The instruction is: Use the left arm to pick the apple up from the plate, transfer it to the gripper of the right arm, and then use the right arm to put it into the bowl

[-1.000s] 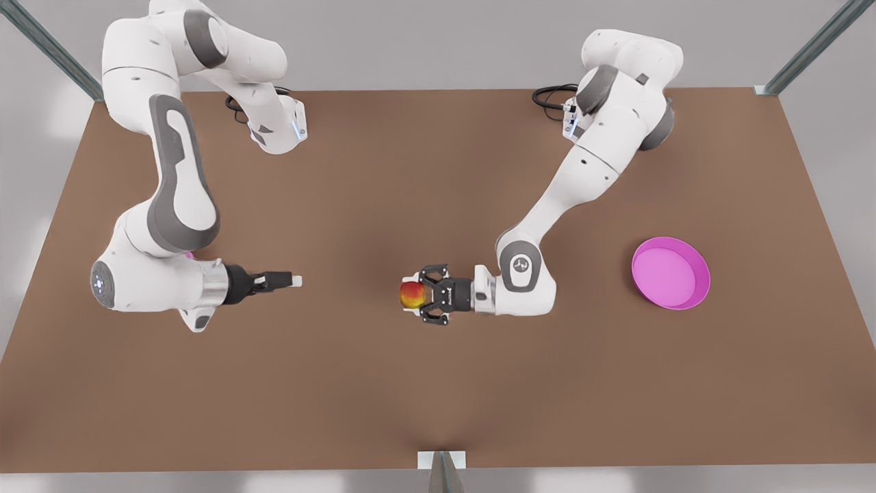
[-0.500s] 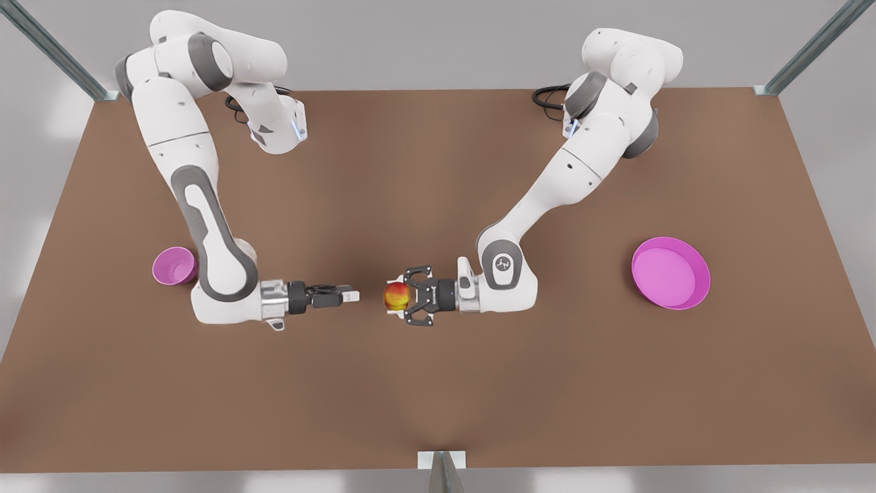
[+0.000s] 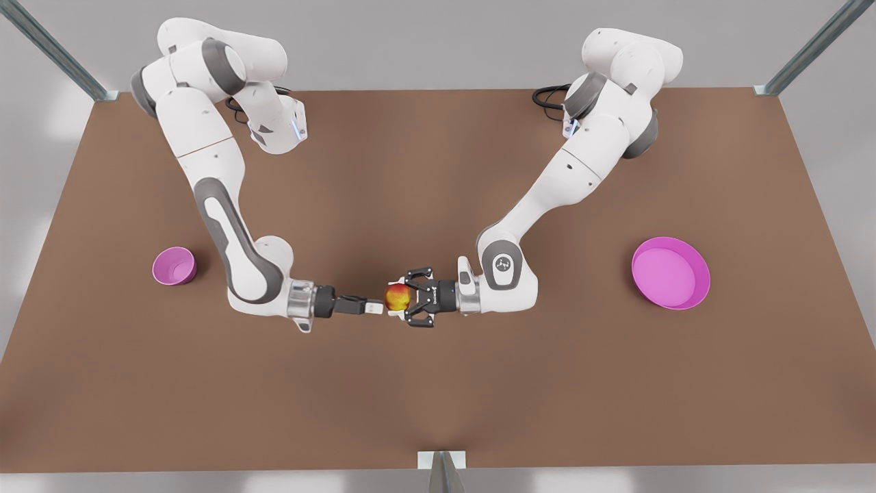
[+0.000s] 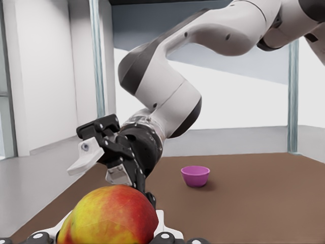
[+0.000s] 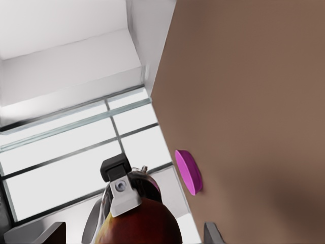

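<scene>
The apple hangs above the middle of the table, and my left gripper, reaching in from the front view's right, is shut on it. In the left wrist view the apple sits close up. Just beyond it is my right gripper, open, with its pale fingertips spread apart. My right gripper comes from the front view's left and its tips reach the apple's edge. The bowl stands at the front view's left. The plate lies bare at the right.
The brown table has metal frame posts at its back corners and a bracket at its front edge. Both arm bases stand at the back edge. From the right wrist, the plate appears far behind the apple.
My right arm swung toward the front view's right, uncovering the bowl and bringing its gripper up to the apple. My left gripper drifted slightly left with the apple, then held still.
</scene>
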`<act>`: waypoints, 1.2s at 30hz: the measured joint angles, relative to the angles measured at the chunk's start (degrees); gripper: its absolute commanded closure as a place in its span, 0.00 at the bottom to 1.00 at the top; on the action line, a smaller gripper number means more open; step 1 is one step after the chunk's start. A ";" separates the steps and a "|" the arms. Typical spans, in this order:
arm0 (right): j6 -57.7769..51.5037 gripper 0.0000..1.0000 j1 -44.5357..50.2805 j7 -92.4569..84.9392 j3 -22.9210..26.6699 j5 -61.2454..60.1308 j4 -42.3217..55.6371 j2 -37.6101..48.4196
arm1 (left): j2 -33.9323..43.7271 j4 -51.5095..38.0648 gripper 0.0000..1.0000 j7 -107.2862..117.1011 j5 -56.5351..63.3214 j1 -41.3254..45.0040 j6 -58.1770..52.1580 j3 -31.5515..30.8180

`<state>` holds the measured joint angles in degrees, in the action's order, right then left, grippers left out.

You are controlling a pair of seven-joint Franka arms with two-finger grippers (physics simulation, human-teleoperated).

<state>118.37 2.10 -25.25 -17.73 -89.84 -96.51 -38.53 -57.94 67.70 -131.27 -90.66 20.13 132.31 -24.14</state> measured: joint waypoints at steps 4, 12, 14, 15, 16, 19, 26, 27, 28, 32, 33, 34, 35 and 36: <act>0.27 0.00 0.39 -3.13 -0.59 -1.29 -0.77 -0.01 | -0.06 0.00 0.30 -1.75 -0.01 0.00 0.02 0.00; -1.12 0.00 0.49 -8.15 -1.96 -1.77 -2.55 0.06 | -0.07 0.00 0.30 -4.28 -0.03 0.00 0.04 0.00; -1.18 0.00 1.00 -9.17 -2.01 -1.81 -2.49 -0.07 | -0.07 0.01 0.30 -4.75 -0.03 0.00 0.04 0.00; -1.20 0.00 1.20 -9.64 -2.06 -1.83 -2.45 -0.09 | -0.07 0.01 0.30 -4.97 -0.03 0.00 0.04 0.00; -1.22 0.00 1.29 -10.08 -2.23 -1.86 -2.42 -0.11 | -0.07 0.03 0.30 -5.18 -0.03 0.00 0.04 0.00; -1.12 0.00 1.74 -11.30 -2.81 -1.93 -2.39 -0.12 | -0.07 0.01 0.30 -5.74 -0.04 0.00 0.03 0.00; -0.72 0.00 2.01 -13.58 -2.83 -2.32 -1.48 -0.20 | -0.07 0.07 0.30 -6.74 -0.04 -0.09 -0.03 0.03; -0.47 0.00 2.10 -13.84 -2.82 -2.50 -1.39 -0.21 | -0.07 0.07 0.30 -6.85 -0.03 -0.10 -0.03 0.06; -0.14 0.00 2.20 -14.09 -2.81 -2.63 -1.32 -0.20 | -0.07 0.08 0.30 -6.98 -0.01 -0.14 -0.04 0.07; 0.85 0.00 2.29 -15.04 -2.81 -3.02 -1.22 -0.30 | -0.07 0.09 0.30 -7.44 0.02 -0.17 -0.05 0.09; 1.01 0.00 2.29 -15.31 -2.81 -3.43 -1.14 -0.49 | -0.07 0.09 0.30 -7.54 0.03 -0.17 -0.05 0.09; 1.15 0.00 2.30 -15.58 -2.81 -3.76 -1.05 -0.67 | -0.07 0.09 0.30 -7.63 0.03 -0.18 -0.05 0.09; 1.27 0.00 2.30 -15.85 -2.81 -4.00 -0.90 -0.82 | -0.07 0.09 0.30 -7.72 0.04 -0.18 -0.05 0.09; 1.49 0.00 2.30 -16.10 -2.81 -4.19 -0.77 -0.94 | -0.07 0.09 0.30 -7.81 0.04 -0.18 -0.05 0.09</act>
<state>119.86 4.39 -41.35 -20.54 -94.03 -97.28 -39.47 -58.01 67.79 -139.07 -90.62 19.95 132.26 -24.06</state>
